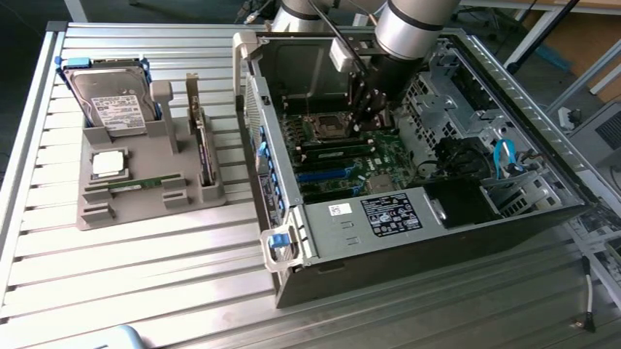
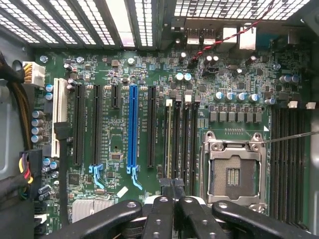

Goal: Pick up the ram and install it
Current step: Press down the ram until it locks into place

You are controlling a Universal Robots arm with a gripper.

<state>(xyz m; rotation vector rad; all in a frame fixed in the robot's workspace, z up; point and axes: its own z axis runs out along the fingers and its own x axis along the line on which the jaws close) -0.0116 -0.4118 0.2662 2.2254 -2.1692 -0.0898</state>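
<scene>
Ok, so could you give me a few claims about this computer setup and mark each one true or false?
1. The arm reaches down into the open computer case. True.
2. The processor socket holds a chip. False: it is empty; the silver processor chip lies on the gray holder outside the case.
3. A hard drive rests in that holder. True.
4. The jaws are spread wide. False: they are shut, over the motherboard's memory slots.
5. A green ram stick lies on the holder. True.
</scene>
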